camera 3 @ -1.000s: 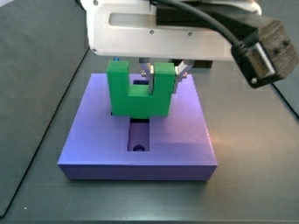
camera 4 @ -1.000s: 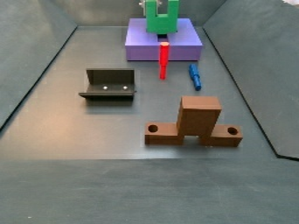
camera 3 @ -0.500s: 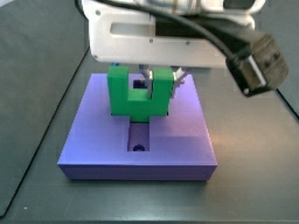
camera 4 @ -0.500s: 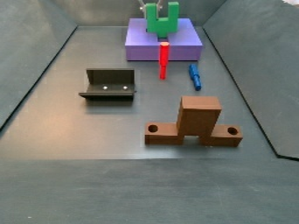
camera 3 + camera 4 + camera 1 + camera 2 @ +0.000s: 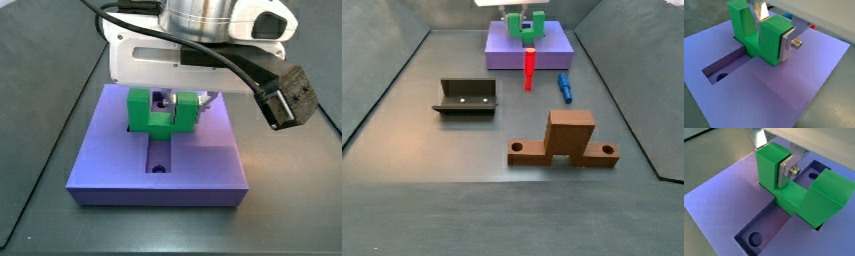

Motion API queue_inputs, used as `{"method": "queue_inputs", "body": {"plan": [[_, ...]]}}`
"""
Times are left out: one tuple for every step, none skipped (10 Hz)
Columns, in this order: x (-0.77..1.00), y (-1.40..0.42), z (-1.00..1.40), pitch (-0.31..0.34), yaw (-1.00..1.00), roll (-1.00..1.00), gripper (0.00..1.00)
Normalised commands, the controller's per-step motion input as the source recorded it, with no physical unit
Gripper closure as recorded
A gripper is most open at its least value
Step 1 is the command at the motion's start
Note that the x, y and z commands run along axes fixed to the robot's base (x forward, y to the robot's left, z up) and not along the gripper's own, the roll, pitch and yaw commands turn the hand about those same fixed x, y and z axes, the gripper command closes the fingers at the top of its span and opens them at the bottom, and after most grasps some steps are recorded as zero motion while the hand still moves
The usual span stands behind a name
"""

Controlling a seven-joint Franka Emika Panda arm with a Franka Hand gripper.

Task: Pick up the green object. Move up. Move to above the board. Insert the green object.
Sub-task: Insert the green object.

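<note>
We see the gripper (image 5: 175,100) low over the board (image 5: 201,165), its jaws closed on one upright arm of the green object (image 5: 158,113). In both wrist views a silver finger (image 5: 787,44) lies flat against that arm's outer face, and the other finger (image 5: 785,172) sits in the notch between the block's two arms, so the jaws stand only as far apart as the arm is thick.

Below the jaws, the green object's base sits down in the board's recess (image 5: 764,225); in a wrist view the block's lower edge lies below the purple surface. The open stretch of recess runs out from under the block, with a small round hole (image 5: 753,238) in its floor.

In a side view the board (image 5: 545,53) lies at the far end of the floor. A thin red peg (image 5: 529,68) leans against the board's near edge, a small blue piece (image 5: 567,87) lies just beside it, and the fixture (image 5: 466,96) and a brown piece (image 5: 567,140) stand well apart from the jaws, nearer the camera.
</note>
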Motion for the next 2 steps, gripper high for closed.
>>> {"method": "queue_inputs", "body": {"plan": [[0.00,0.00,0.00,0.000,0.00,0.01,1.00],[0.00,0.00,0.00,0.000,0.00,0.00,1.00]]}}
